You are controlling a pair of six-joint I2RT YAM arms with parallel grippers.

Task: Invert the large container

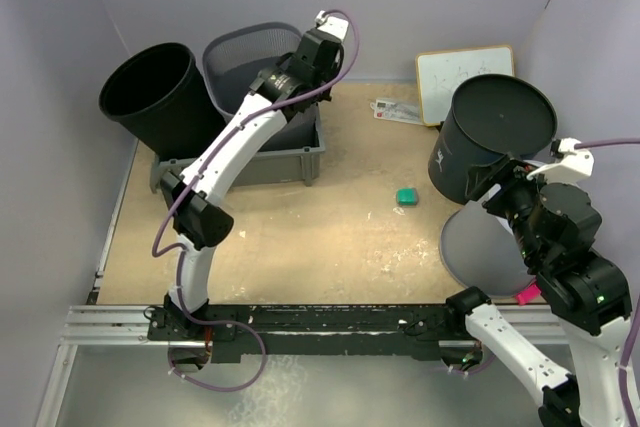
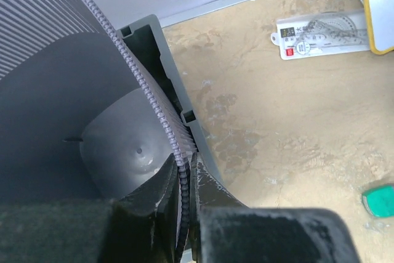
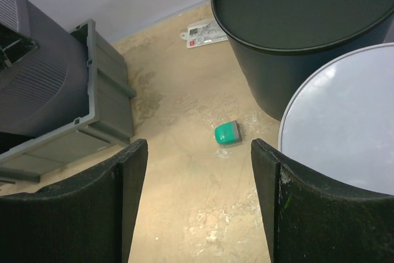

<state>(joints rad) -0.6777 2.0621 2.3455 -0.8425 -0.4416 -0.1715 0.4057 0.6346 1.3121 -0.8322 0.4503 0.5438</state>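
A grey mesh bin stands open side up in a grey crate at the back left. My left gripper is shut on the bin's right rim; in the left wrist view the fingertips pinch the beaded rim, one finger inside, one outside next to the crate wall. A black bucket leans open in the crate's left end. Another black container stands bottom up at the right. My right gripper is open and empty, in front of that container.
A green block lies mid-table, and also shows in the right wrist view. A grey round lid lies under my right arm. A whiteboard leans at the back right, with rulers beside it. Walls enclose three sides.
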